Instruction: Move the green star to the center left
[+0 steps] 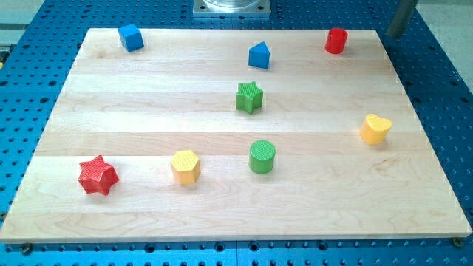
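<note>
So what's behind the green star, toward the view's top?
Behind the green star, toward the view's top, stands the blue block, apart from it, with bare board between. Nothing lies on the star. My tip is at the board's top-right corner, far away.

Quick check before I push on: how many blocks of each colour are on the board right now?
Blue: 2, a cube and a house-shaped block
Red: 2, a cylinder and a star
Green: 2, the green star and a cylinder
Yellow: 2, a heart and a hexagon
Total: 8
</note>
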### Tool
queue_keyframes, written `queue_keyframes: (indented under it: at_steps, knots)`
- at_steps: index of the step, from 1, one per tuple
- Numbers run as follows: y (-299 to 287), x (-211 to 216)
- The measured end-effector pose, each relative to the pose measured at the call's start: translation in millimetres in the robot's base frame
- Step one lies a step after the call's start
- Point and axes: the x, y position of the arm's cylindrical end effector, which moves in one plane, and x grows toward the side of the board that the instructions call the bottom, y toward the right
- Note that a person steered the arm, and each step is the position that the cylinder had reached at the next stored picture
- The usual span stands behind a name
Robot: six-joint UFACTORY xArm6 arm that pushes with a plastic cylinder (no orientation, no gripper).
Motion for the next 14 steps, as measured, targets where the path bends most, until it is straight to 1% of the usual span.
queue_keyframes:
  at_steps: [2, 3, 4, 5, 6, 7, 8, 9, 10, 14]
  knots:
    - [-1.3, 0.0]
    - [-10.8, 0.2]
    - [-68.5, 34.8]
    - [-120.0, 104.4]
    - [-185.8, 177.3]
    - [-291.6, 243.1]
    - [-359.1, 221.8]
    - [-403.4, 206.3]
    - [-377.6, 223.9]
    - [-378.3, 227.5]
